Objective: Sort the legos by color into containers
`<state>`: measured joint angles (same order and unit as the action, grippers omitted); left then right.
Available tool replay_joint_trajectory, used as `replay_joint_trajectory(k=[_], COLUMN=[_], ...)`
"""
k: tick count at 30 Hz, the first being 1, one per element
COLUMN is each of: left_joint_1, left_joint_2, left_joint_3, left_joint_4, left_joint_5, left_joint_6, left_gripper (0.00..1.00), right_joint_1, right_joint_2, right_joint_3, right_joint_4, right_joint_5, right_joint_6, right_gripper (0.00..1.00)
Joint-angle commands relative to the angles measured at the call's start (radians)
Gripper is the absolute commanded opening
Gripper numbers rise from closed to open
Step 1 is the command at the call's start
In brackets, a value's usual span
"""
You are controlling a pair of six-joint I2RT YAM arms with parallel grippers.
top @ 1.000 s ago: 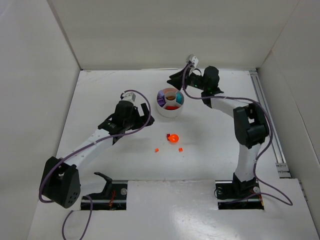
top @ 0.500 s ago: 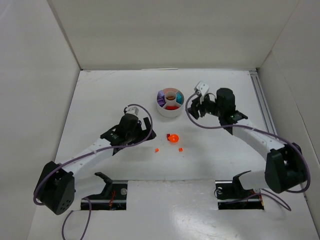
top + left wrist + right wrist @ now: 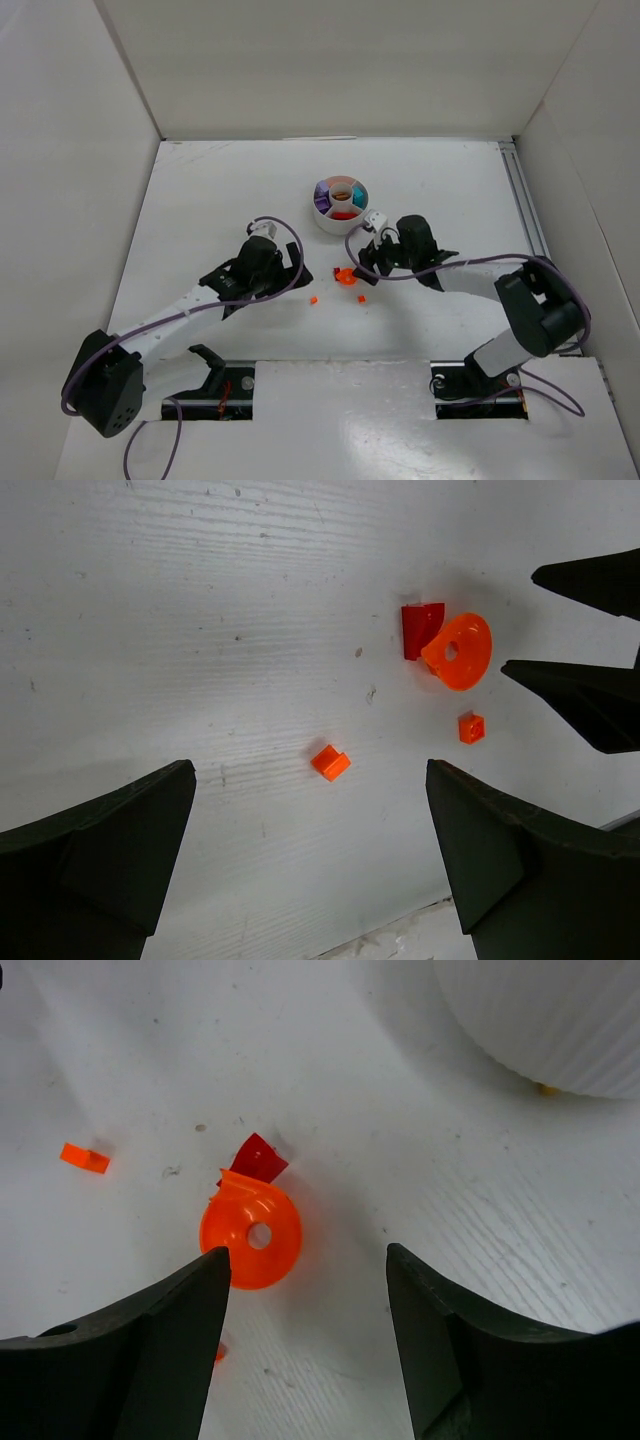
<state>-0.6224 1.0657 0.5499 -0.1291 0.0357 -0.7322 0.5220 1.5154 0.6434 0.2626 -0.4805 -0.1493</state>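
well, both grippers are spread wide and neither holds anything. the right gripper (image 3: 305,1260) hangs low over the table (image 3: 200,200), and the round orange piece (image 3: 252,1240) shows between its fingers, with a small red piece (image 3: 257,1157) touching that piece's edge. the left gripper (image 3: 310,830) hovers just to the left of the group. a tiny orange brick (image 3: 330,762) lies on the table in the gap between its fingers, and a second orange brick (image 3: 471,727) sits near the round piece. these four legos lie loose on the table, near the white dish (image 3: 340,226) but outside it. the dish's wedges show purple on the left, teal on the right and red nearest the arms.
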Motion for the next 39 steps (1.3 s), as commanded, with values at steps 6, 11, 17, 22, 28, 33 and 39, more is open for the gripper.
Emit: replay_joint_trajectory(k=[6, 11, 17, 22, 28, 33, 39], left_joint_1=[-0.007, -0.007, -0.007, -0.007, -0.007, -0.007, -0.007], left_joint_2=[-0.061, -0.079, -0.079, -0.079, -0.079, -0.079, -0.050], left_joint_3=[-0.013, -0.022, -0.022, -0.022, -0.022, -0.012, 0.018], left_joint_4=[-0.001, -0.001, -0.001, 0.008, -0.001, -0.001, 0.008], left_joint_5=[-0.029, -0.030, -0.030, -0.030, -0.039, -0.048, -0.048], left_joint_6=[-0.010, -0.010, -0.010, -0.019, -0.019, -0.010, -0.001], left_gripper=[0.99, 0.99, 0.99, 0.99, 0.99, 0.99, 0.99], right_joint_1=[0.029, 0.029, 0.038, 0.038, 0.038, 0.027, -0.002], right_joint_2=[0.127, 0.127, 0.127, 0.146, 0.106, 0.010, -0.078], right_joint_3=[-0.027, -0.048, -0.068, -0.059, -0.059, -0.077, -0.038], right_joint_4=[0.271, 0.271, 0.271, 0.291, 0.291, 0.291, 0.196], right_joint_5=[-0.073, -0.064, -0.075, -0.075, -0.086, -0.107, -0.138], right_joint_6=[0.158, 0.159, 0.168, 0.186, 0.186, 0.137, 0.016], right_gripper=[0.61, 0.52, 0.39, 0.23, 0.02, 0.00, 0.00])
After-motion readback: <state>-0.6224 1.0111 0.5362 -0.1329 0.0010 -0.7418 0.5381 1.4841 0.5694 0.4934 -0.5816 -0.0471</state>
